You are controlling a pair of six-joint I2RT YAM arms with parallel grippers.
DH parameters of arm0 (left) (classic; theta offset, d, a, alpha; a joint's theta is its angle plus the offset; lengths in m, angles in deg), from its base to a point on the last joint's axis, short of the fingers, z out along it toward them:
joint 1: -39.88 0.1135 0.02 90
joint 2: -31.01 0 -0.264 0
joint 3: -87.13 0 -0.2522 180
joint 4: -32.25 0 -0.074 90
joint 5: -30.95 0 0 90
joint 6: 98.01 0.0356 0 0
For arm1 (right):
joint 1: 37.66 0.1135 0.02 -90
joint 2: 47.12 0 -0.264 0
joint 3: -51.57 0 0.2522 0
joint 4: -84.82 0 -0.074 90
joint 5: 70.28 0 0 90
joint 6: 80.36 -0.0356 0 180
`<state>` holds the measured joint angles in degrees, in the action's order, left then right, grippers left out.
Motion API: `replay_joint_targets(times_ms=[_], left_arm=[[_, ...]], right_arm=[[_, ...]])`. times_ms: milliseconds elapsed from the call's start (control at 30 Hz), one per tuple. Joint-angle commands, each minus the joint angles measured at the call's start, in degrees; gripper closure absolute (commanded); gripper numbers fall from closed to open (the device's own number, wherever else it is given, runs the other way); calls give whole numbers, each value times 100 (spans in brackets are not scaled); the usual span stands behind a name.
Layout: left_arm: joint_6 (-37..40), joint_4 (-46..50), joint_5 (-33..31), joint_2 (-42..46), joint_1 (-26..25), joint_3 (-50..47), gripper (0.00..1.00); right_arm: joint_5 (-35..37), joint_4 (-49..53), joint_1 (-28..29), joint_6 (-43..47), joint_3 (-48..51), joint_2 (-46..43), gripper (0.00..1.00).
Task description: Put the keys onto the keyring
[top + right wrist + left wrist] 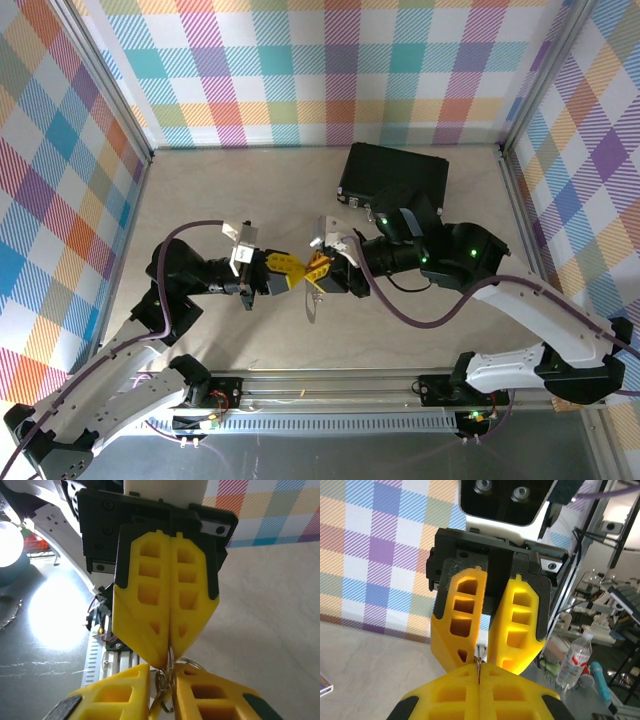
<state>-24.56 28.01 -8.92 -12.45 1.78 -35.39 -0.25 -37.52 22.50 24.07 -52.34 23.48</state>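
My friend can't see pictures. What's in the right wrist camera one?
Two yellow robot grippers meet tip to tip at a metal ring. The left gripper, above, is shut on it; the right gripper, below, has its fingers slightly apart around it.

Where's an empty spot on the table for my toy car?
Bare table lies between the left wall and the black case, and along the front rail. Crowded middle: left end effector and right end effector meet at the keyring.
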Motion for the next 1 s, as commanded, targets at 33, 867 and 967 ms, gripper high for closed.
replay_joint_targets(times_ms=[33,867,967], left_arm=[[-778,-1703,-137,-155,-39,-200,100],[2488,3813,-847,-103,-48,1365,86],[2491,3773,-782,-152,-48,1376,93]], right_arm=[[-56,-649,74,-115,269,-183,92],[467,1306,145,973,-1066,777,100],[431,1289,176,958,-1049,789,100]])
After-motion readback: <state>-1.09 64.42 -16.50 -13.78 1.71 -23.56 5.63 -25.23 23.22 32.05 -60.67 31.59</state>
